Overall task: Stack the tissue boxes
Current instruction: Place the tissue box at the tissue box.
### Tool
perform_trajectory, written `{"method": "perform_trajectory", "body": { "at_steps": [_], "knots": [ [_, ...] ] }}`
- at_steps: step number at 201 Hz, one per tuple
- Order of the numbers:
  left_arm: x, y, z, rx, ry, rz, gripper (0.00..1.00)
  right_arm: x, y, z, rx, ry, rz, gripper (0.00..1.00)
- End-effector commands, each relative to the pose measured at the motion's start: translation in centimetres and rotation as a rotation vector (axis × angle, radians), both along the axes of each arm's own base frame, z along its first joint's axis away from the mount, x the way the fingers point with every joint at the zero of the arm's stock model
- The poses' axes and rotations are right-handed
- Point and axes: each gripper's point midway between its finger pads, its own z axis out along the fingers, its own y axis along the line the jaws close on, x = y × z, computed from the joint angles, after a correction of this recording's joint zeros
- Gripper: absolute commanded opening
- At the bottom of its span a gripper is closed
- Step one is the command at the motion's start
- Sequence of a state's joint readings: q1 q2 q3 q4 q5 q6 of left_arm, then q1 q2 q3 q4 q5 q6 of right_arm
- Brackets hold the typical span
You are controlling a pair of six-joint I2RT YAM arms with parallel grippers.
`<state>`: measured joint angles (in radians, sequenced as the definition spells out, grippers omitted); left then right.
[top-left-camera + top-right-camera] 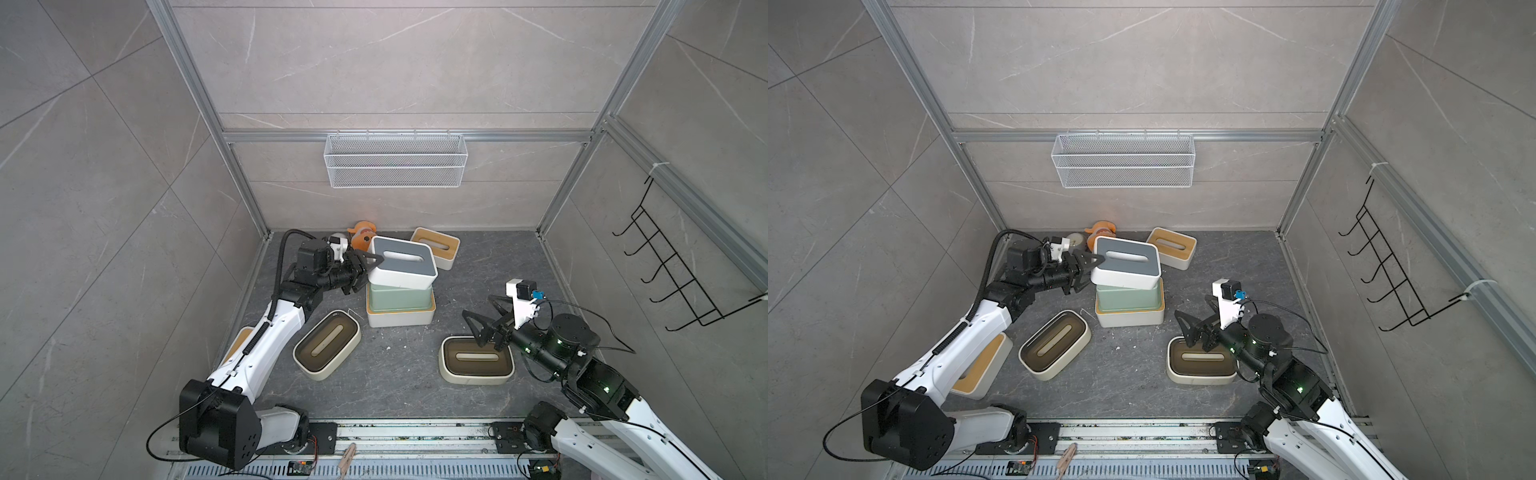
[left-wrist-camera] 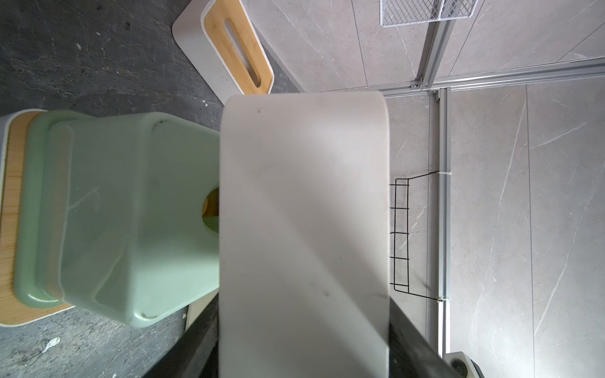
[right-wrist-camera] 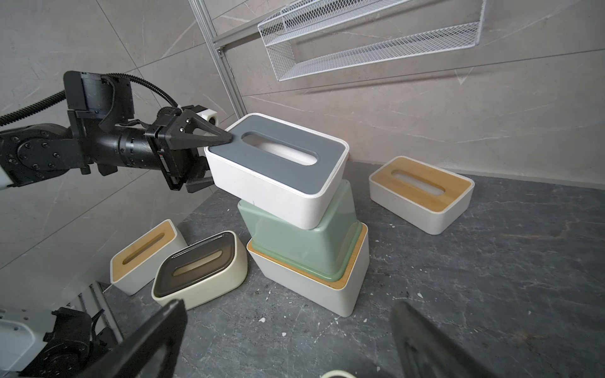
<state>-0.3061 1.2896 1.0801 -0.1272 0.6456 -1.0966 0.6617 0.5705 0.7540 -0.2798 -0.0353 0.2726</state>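
Note:
My left gripper (image 1: 368, 273) (image 3: 219, 160) is shut on one short end of the white tissue box with a grey lid (image 1: 403, 259) (image 2: 304, 229). One finger lies on the lid and the other under the base. The box is tilted, with its low edge over the mint green box (image 1: 399, 297) (image 3: 304, 242). The green box stands on a white box with a bamboo lid (image 1: 401, 318) (image 3: 311, 288). My right gripper (image 1: 480, 309) (image 3: 288, 343) is open above the floor, just behind a cream box with a dark-brown lid (image 1: 477, 359). A second cream box (image 1: 326, 351) lies left of the stack.
A bamboo-lidded box (image 1: 435, 247) sits at the back right, and another (image 1: 980, 365) lies under my left arm. An orange toy (image 1: 361, 235) is against the back wall, behind the stack. On the back wall hangs a white mesh basket (image 1: 395, 160). A black wire rack (image 1: 681, 266) is on the right wall.

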Motion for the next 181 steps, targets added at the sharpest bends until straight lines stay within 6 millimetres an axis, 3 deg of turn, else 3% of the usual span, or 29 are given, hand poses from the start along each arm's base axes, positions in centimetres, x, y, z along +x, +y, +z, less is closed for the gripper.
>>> {"method": "perform_trajectory", "body": {
  "at_steps": [1,111,181],
  "knots": [
    [-0.2,0.1,1.7,-0.002,-0.081,-0.003,0.36,-0.5,0.1,-0.4,0.019,0.027,0.02,1.0],
    [-0.4,0.4,-0.1,0.055,-0.035,-0.01,0.75,0.8,1.6,-0.9,0.003,0.065,0.04,1.0],
    [-0.5,1.1,-1.1,0.136,-0.017,0.001,0.84,1.9,2.3,-0.4,0.021,0.083,0.026,1.0]
  ]
}}
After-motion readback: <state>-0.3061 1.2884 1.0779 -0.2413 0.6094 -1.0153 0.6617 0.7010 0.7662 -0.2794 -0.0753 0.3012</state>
